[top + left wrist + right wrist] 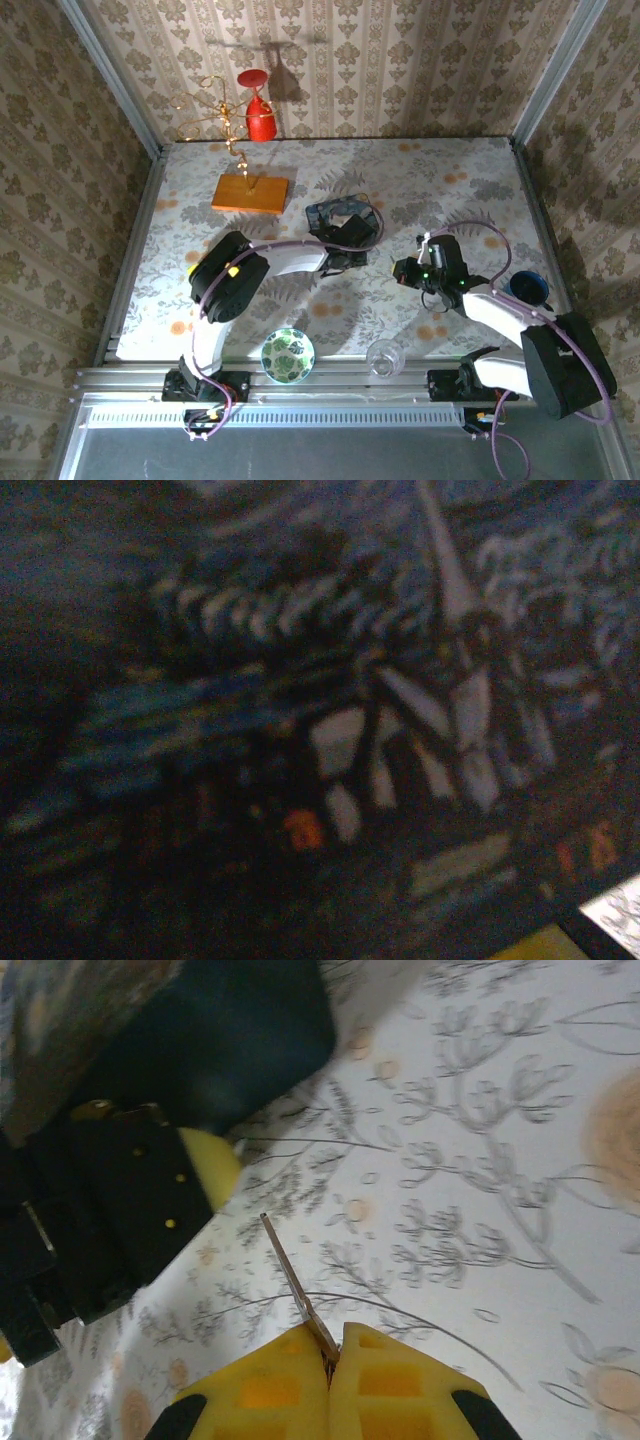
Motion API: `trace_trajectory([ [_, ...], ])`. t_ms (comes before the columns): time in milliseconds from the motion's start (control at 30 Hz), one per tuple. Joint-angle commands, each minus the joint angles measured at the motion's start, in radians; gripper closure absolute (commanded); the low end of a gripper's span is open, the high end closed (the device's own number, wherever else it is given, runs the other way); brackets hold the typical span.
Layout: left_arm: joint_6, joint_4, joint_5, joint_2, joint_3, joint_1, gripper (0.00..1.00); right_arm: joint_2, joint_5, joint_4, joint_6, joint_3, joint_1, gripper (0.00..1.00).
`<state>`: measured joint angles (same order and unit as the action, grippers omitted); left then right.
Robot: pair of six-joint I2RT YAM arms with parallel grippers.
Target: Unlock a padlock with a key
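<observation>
Floral tablecloth (480, 1160) backs the key (291, 1272), bow hidden in right hand (335, 1352).

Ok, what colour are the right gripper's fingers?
Yellow fingers, pinching the key; best in the right wrist view.

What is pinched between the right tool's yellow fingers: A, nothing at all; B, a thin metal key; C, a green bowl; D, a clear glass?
B: in the right wrist view the right tool is shut on the key, whose thin blade sticks out ahead.

tin box (235, 1040) ahead of right gripper (335, 1352), bare tablecloth (480, 1160) alongside
</observation>
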<state>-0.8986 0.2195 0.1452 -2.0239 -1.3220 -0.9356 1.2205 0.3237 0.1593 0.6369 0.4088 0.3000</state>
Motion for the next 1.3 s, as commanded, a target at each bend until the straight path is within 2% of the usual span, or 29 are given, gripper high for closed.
trace_trajectory([
  [0, -0.029, -0.031, -0.148, 0.052, 0.021, 0.033, 0.82, 0.034, 0.055, 0.131, -0.043, -0.011, 0.046, 1.00],
  [233, -0.073, -0.073, -0.190, 0.081, 0.052, 0.054, 0.82, 0.158, 0.108, 0.302, -0.043, -0.033, 0.097, 1.00],
  [533, -0.099, -0.111, -0.249, 0.085, 0.069, 0.071, 0.81, 0.317, 0.082, 0.491, -0.017, -0.061, 0.160, 1.00],
  [1267, -0.148, -0.200, -0.293, 0.101, 0.118, 0.081, 0.81, 0.412, -0.001, 0.571, 0.030, -0.041, 0.169, 1.00],
])
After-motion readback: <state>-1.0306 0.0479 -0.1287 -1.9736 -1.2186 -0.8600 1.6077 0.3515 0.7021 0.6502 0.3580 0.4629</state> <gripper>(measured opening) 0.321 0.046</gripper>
